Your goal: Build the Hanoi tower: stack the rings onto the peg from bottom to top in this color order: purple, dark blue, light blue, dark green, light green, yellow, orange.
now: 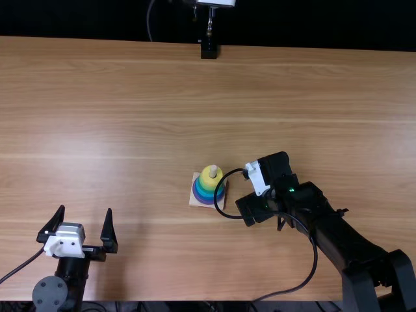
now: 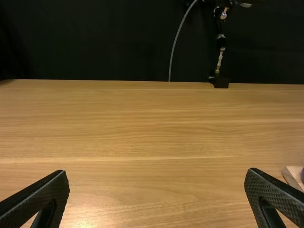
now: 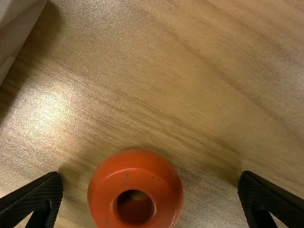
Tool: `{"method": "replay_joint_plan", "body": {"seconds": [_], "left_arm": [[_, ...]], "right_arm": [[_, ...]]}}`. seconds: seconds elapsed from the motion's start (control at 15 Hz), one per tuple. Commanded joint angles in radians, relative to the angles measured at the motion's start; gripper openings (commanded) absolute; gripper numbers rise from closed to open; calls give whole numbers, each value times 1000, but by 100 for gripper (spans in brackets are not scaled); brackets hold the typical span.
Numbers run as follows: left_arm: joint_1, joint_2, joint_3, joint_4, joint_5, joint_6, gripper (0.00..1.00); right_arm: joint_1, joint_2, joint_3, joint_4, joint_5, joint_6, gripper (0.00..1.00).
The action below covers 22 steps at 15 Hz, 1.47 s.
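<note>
While the fingers of our right gripper (image 1: 260, 183) stood wide apart, we had hold of nothing in them. Between them, in the right wrist view, we saw the orange ring (image 3: 135, 165) lying flat on the wooden surface (image 1: 130, 117), its hole facing up and a gap on either side of it.

Just beside that gripper, in the top view, we had the wooden base (image 1: 195, 201) with its peg (image 1: 212, 170) upright and its tip bare above the stacked rings (image 1: 202, 194): purple lowest, then blues, greens and yellow on top. A black cable (image 1: 226, 215) looped across the stack's side nearer the right arm.

Well apart from the stack, toward the near edge, we held our left gripper (image 1: 86, 212) with its fingers spread wide and empty. At the far edge we saw a black clamp (image 1: 208, 50) below a thin metal rod.
</note>
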Motion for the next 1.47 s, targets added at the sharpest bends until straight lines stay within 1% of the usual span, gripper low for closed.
{"method": "replay_joint_plan", "body": {"seconds": [0.0,0.07,0.13,0.2,0.27,0.33,0.47,0.6,0.67,0.73,0.8,1.0,1.4], "left_arm": [[11,-10,-14,-43,2,9,100],[11,-10,-14,-43,2,9,100],[11,-10,-14,-43,2,9,100],[11,-10,-14,-43,2,9,100],[11,-10,-14,-43,2,9,100],[11,-10,-14,-43,2,9,100],[11,-10,-14,-43,2,9,100],[11,-10,-14,-43,2,9,100],[11,-10,-14,-43,2,9,100],[11,-10,-14,-43,2,9,100],[11,-10,-14,-43,2,9,100],[11,-10,-14,-43,2,9,100],[11,-10,-14,-43,2,9,100]], "right_arm": [[13,15,6,-7,9,-10,51],[16,14,4,-7,10,-12,26],[16,14,4,-7,9,-26,6],[16,14,6,-7,9,-65,0],[16,12,10,-5,7,-96,0],[14,12,13,-5,7,-100,0],[7,11,23,4,7,-91,0],[5,9,89,-20,9,-83,0],[5,9,116,-77,10,-54,0],[5,8,171,-158,10,-10,0],[5,8,225,-246,10,12,0],[7,6,366,-432,9,18,0],[17,6,616,-653,9,18,0]]}}
